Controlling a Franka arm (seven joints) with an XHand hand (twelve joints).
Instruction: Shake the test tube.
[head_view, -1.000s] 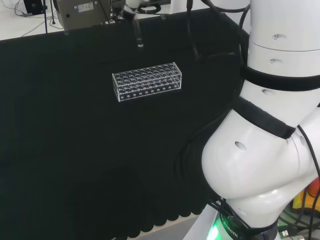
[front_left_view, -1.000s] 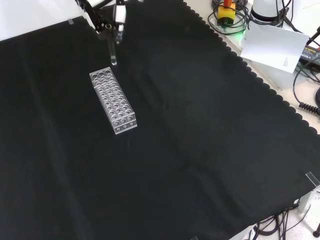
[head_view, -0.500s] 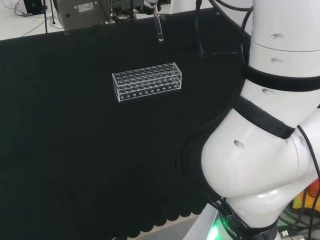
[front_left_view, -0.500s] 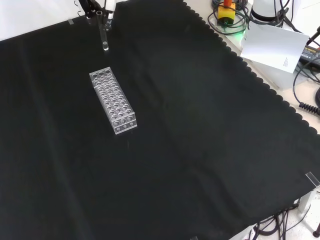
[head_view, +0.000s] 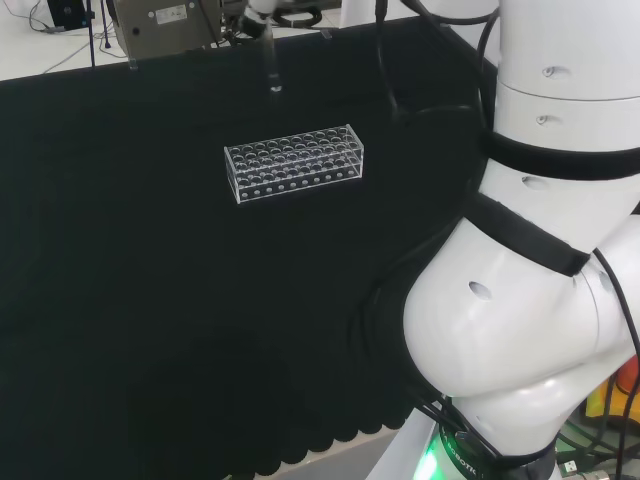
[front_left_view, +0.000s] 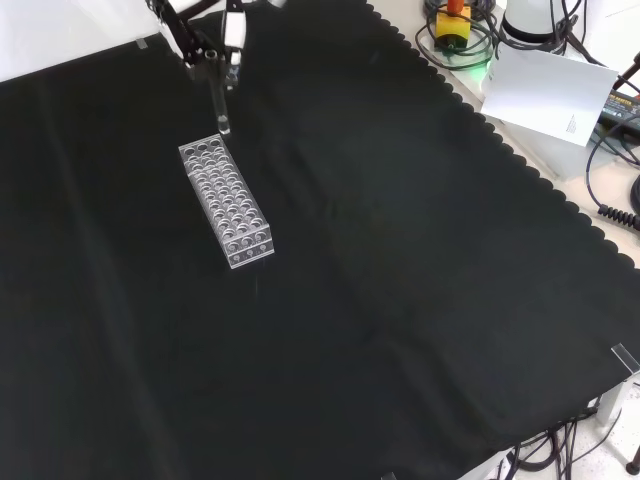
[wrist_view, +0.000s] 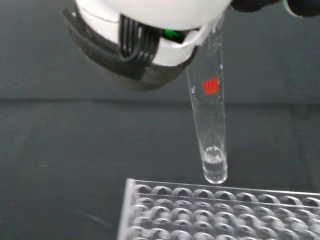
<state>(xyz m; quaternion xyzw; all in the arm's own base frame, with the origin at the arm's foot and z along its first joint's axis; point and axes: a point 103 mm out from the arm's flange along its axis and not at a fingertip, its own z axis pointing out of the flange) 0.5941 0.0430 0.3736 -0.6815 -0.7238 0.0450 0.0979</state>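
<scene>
A clear glass test tube (front_left_view: 221, 104) with a small red mark (wrist_view: 211, 86) hangs nearly upright from the hand (front_left_view: 207, 38), whose fingers pinch its upper end. In the head view the test tube (head_view: 272, 68) hangs under the hand (head_view: 262, 8), just beyond the far side of the clear plastic tube rack (head_view: 295, 162). Seen from the front, its rounded bottom hovers above the far end of the rack (front_left_view: 226, 201). The wrist view puts the tube's bottom (wrist_view: 215, 167) a little above the rack (wrist_view: 220, 212) edge, not in any hole. The rack's holes look empty.
A grey box (head_view: 165, 24) and cables lie beyond the cloth's far edge in the head view. The arm's white links (head_view: 540, 250) fill that view's right side. A white sheet (front_left_view: 548, 90) and cables sit past the scalloped cloth edge in the front view.
Half a second ago the hand had swung the tube to the right in the head view and higher in the front view; now it is back near the rack's far end. The rack stayed put.
</scene>
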